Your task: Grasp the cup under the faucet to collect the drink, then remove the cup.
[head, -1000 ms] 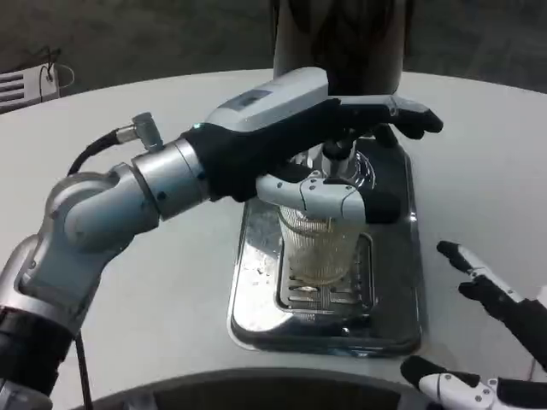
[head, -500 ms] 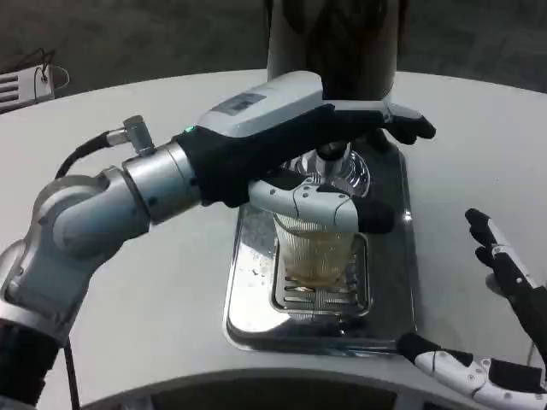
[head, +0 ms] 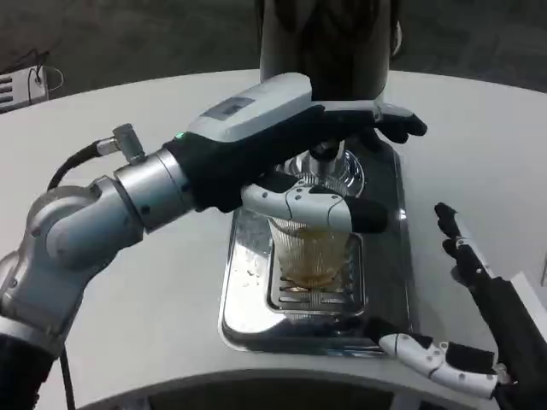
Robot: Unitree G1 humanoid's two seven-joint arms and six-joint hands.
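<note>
Left hand (head: 295, 158) reaching far across, fingers at the dispenser's tap, above the cup (head: 312, 252); right hand (head: 466, 333) near right, fingers spread.

- The upper rim of the cup (head: 312, 256) is covered by the left hand (head: 291, 145).
- The faucet (head: 329, 154) is largely hidden behind that hand.
- The dispenser (head: 325, 38) is cut off by the top edge.
- The right hand (head: 479, 333) is cut off at the lower right corner.
- The drip tray (head: 248, 299) is partly covered by the cup and hand.
</note>
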